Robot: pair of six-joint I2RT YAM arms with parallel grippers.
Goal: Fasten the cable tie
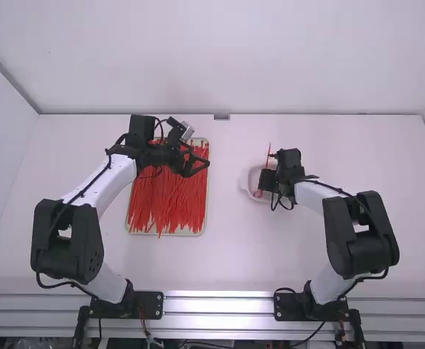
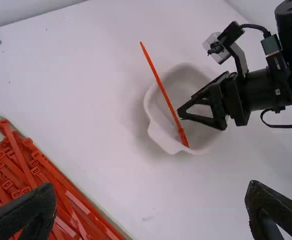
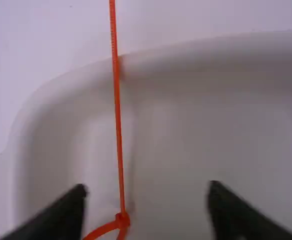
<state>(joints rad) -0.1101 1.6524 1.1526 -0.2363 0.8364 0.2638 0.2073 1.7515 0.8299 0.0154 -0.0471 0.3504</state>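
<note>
A red cable tie [image 3: 117, 125] stands in the white bowl [image 1: 249, 177], its loop down inside and its long tail leaning over the rim. My right gripper [image 3: 146, 215] is open inside the bowl, with the tie [image 2: 162, 92] between its fingers but touching neither. The left wrist view shows the right gripper [image 2: 182, 114] low at the bowl [image 2: 158, 137]. My left gripper [image 1: 193, 161] hangs open and holds nothing above the far right corner of the tray [image 1: 207, 218], which carries a heap of loose red ties [image 1: 165, 196].
The tray of ties [image 2: 16, 160] lies left of the middle, the bowl right of it, with bare white table between them and in front. White walls close the table at the back and left.
</note>
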